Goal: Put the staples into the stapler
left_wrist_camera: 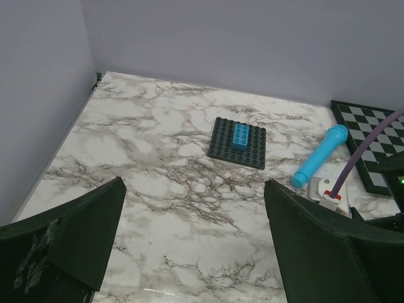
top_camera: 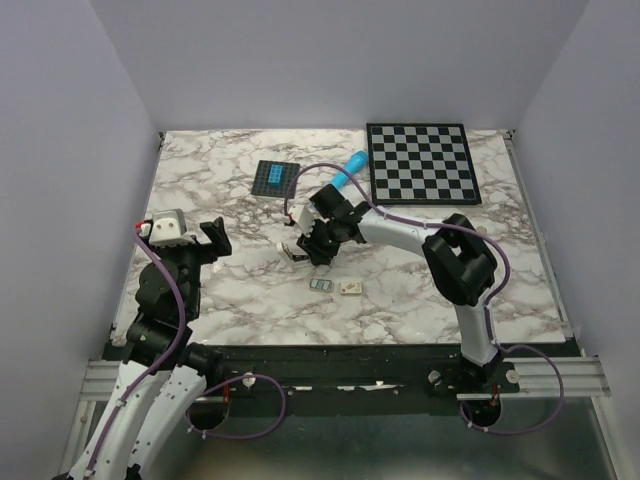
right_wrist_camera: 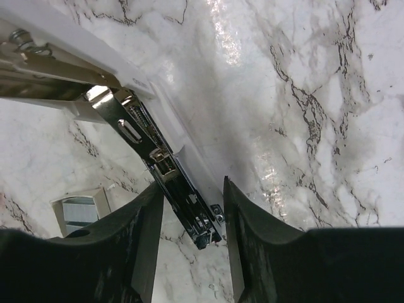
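Lying opened near the middle of the marble worktop [top_camera: 420, 270], the cream-white stapler [top_camera: 292, 250] shows its shiny metal rail, which runs toward 5 o'clock in the right wrist view. The right hand [right_wrist_camera: 192, 184] straddles the rail's tip, fingers half-spread and not clamped, with slivers of marble showing on both sides. The staples [top_camera: 320, 285], a tiny silvery-grey block, lie on the worktop at 5 o'clock from the stapler, near it but apart. A small cream tile [top_camera: 351, 289] sits at their 3 o'clock. The left hand [top_camera: 214, 236] hovers at the worktop's 9 o'clock, spread wide and grasping nothing. Toward 12 o'clock sit a dark studded plate [top_camera: 274, 178] and a blue cylinder [top_camera: 352, 163]. A chequered board [top_camera: 420, 163] lies at 1 o'clock.
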`<state>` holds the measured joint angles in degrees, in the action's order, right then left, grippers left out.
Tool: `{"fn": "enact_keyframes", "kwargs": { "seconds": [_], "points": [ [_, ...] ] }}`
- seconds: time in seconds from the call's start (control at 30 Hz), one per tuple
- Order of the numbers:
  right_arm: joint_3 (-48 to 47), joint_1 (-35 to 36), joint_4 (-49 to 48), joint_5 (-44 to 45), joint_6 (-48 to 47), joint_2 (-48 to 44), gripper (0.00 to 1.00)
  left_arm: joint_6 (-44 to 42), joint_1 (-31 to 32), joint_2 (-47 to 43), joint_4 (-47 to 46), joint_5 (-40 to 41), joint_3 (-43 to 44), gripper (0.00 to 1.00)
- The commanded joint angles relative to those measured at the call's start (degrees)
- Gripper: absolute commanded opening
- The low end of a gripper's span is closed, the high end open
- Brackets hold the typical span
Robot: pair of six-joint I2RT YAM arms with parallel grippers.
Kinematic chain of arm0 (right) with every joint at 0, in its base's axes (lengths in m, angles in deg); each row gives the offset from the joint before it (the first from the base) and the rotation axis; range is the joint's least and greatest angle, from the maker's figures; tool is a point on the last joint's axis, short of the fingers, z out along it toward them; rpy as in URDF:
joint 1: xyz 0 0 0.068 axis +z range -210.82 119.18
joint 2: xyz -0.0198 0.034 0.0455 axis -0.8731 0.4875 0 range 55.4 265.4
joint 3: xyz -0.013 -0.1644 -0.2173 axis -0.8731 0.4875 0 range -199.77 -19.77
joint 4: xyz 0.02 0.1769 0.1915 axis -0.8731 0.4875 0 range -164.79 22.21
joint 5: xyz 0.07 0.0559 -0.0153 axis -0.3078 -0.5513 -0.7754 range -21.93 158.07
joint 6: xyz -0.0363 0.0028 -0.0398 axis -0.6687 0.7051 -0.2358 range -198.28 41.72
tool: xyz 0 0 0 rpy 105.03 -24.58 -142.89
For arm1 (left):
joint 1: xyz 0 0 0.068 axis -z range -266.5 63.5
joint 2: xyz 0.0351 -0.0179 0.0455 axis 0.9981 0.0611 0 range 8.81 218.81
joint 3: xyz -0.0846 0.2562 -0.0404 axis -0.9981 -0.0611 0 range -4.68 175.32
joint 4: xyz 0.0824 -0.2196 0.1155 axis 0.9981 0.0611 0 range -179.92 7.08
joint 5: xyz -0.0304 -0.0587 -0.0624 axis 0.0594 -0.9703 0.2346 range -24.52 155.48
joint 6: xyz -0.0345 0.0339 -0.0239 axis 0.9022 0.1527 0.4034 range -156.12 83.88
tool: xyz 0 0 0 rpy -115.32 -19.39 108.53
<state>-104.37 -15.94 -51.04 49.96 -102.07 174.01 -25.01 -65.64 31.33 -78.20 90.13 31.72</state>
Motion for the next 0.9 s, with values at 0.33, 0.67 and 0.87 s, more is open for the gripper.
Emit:
{"fn": "enact_keyframes", "kwargs": {
  "seconds": [0.33, 0.67, 0.87],
  "points": [
    [11.11, 0.47, -6.25, 17.03, 19.29, -7.33, 0.31, 1.72, -1.44, 0.77, -1.36, -4.25, -0.72, 0.99],
    [19.56, 0.38, -6.17, 34.45, 42.33, -11.73, 0.3, 2.33, -1.97, 1.47, -1.44, -5.31, -0.72, 0.99],
    [19.21, 0.47, -4.15, 36.04, 44.71, -12.0, 0.31, 2.51, -2.23, 2.08, -1.36, -5.92, -0.81, 0.99]
  ]
}}
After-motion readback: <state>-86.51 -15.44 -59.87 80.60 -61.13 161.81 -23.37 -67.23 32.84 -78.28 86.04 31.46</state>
